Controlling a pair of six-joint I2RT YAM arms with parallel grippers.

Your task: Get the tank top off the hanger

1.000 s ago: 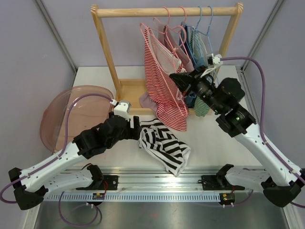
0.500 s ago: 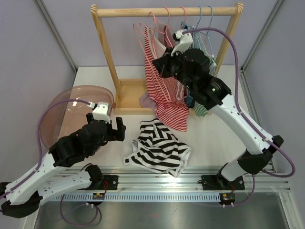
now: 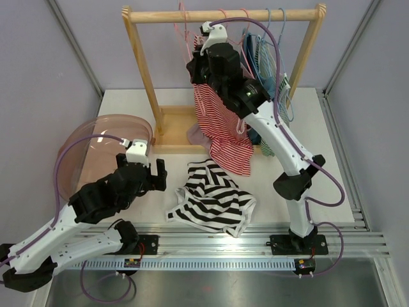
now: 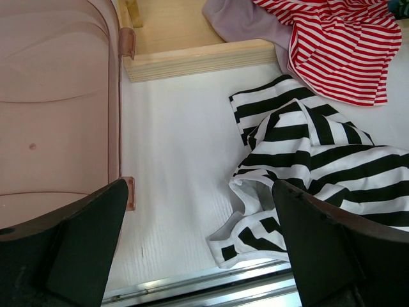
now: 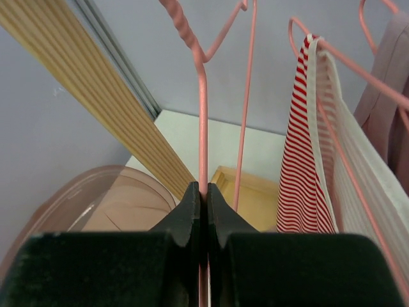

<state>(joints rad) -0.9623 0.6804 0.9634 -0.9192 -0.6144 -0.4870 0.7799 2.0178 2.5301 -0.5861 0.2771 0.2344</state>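
Observation:
The black-and-white striped tank top (image 3: 214, 201) lies crumpled on the white table, off any hanger; it also shows in the left wrist view (image 4: 313, 160). My left gripper (image 3: 156, 174) is open and empty just left of it, above bare table (image 4: 199, 192). My right gripper (image 3: 195, 67) is raised beside the wooden rail and shut on the wire of an empty pink hanger (image 5: 202, 128) (image 3: 186, 32), which shows thin and pink above the gripper. A red-and-white striped top (image 3: 220, 121) hangs to its right on another pink hanger (image 5: 303, 160).
A wooden clothes rack (image 3: 223, 14) holds several more hangers and garments (image 3: 268, 64). Its base frame (image 4: 192, 61) holds a lilac cloth (image 4: 243, 25). A translucent pink tub (image 3: 83, 153) sits at the left. A metal rail runs along the near edge (image 3: 211, 246).
My left gripper let go of the black-and-white top and drew back left; the top dropped flat on the table. My right arm moved the pink hanger left and back toward the rail.

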